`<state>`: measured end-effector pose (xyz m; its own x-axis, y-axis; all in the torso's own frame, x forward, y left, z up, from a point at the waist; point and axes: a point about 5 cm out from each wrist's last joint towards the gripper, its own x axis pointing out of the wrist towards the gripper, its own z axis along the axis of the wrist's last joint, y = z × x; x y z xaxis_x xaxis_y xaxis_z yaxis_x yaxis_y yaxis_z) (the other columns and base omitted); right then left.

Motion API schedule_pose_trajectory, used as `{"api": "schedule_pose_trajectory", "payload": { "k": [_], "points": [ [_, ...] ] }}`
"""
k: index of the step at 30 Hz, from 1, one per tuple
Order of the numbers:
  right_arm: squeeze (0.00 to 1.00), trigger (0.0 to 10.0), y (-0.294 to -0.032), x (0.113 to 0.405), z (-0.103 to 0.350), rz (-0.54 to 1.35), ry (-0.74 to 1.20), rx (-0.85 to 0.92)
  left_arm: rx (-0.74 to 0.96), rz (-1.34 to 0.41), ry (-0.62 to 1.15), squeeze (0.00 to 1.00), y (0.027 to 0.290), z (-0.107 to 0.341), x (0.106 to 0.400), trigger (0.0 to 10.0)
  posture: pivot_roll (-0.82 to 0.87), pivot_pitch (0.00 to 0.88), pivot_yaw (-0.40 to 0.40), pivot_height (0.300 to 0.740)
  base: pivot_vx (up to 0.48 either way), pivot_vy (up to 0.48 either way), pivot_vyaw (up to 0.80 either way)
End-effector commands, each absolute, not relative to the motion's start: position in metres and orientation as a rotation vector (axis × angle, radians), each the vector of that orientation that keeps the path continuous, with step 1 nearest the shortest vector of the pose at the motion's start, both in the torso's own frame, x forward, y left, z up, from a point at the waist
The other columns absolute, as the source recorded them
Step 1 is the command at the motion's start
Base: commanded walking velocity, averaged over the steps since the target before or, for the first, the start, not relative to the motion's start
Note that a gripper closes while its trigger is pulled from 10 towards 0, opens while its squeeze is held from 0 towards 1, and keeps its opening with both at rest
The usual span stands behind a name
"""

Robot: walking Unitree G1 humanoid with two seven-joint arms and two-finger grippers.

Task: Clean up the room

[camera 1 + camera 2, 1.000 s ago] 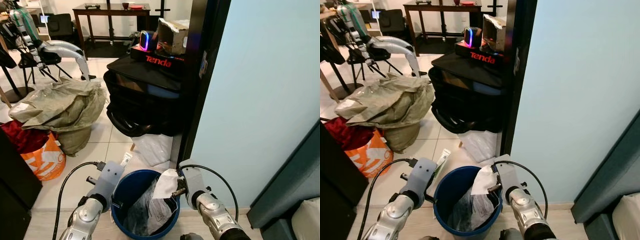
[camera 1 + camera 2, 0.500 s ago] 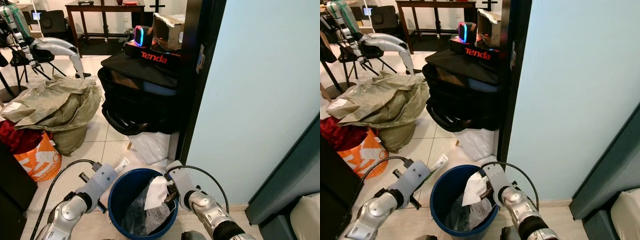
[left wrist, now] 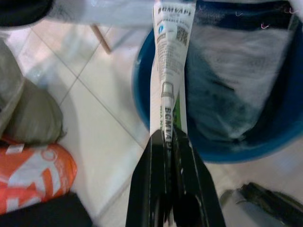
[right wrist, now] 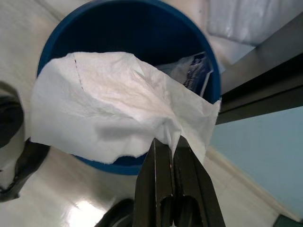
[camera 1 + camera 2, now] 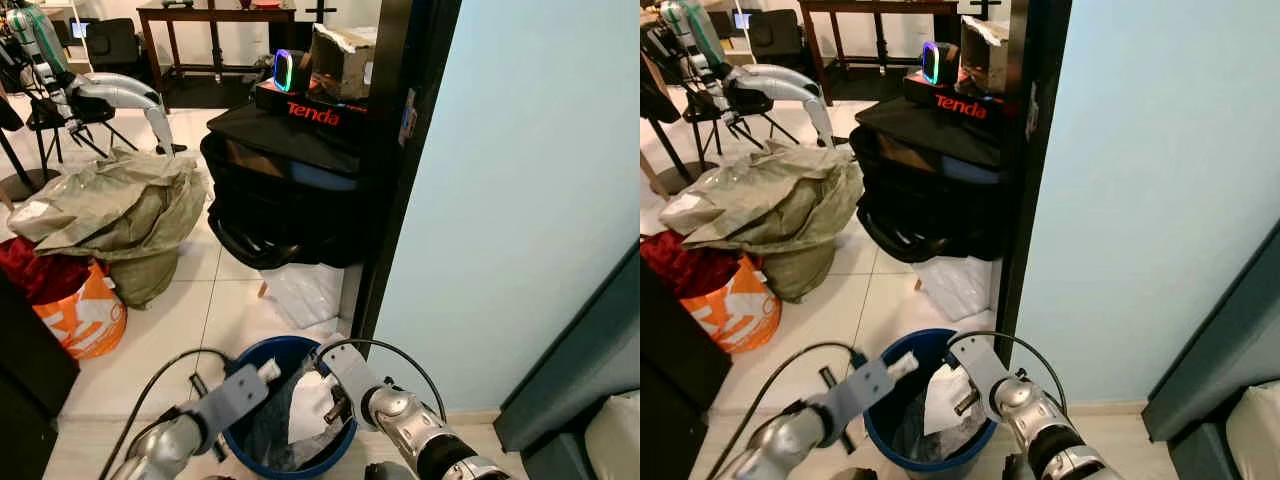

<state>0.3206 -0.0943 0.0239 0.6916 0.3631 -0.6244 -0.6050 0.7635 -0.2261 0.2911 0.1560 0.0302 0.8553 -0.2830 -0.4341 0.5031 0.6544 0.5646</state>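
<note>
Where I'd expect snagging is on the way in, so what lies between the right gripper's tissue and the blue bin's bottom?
In the head views, the tissue hangs over crumpled plastic packaging already in the blue bin; the right gripper pinches it.

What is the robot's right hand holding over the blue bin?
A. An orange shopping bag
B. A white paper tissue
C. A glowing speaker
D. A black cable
B. The right hand has its fingers pinched shut on a crumpled white paper tissue, which hangs over the open blue bin.
</note>
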Motion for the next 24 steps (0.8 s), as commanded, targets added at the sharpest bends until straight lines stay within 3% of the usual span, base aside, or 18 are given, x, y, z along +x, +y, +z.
{"api": "schedule_pose_trajectory", "payload": {
  "k": [1, 14, 23, 24],
  "points": [
    [0.00, 10.0, -0.094, 0.320, 0.022, 0.555, 0.598, -0.457, 0.726, -0.425, 0.356, 0.00, 0.155, 0.022, 0.291, 10.0, 0.02, 0.135, -0.070, 0.600, 0.000, 0.000, 0.00],
    [0.00, 10.0, -0.094, 0.316, 0.016, 0.560, 0.635, -0.461, 0.716, -0.437, 0.408, 0.00, 0.141, 0.013, 0.296, 10.0, 0.00, 0.131, -0.047, 0.600, 0.000, 0.000, 0.00],
    [0.00, 10.0, -0.092, 0.315, 0.016, 0.556, 0.636, -0.468, 0.583, -0.373, 0.455, 0.03, 0.140, 0.007, 0.295, 10.0, 0.00, 0.126, -0.048, 0.600, 0.000, 0.000, 0.00],
    [0.00, 10.0, -0.092, 0.315, 0.016, 0.558, 0.635, -0.470, 0.556, -0.362, 0.456, 0.32, 0.139, 0.008, 0.296, 10.0, 0.00, 0.121, -0.049, 0.600, 0.000, 0.000, 0.00]
  ]
}}
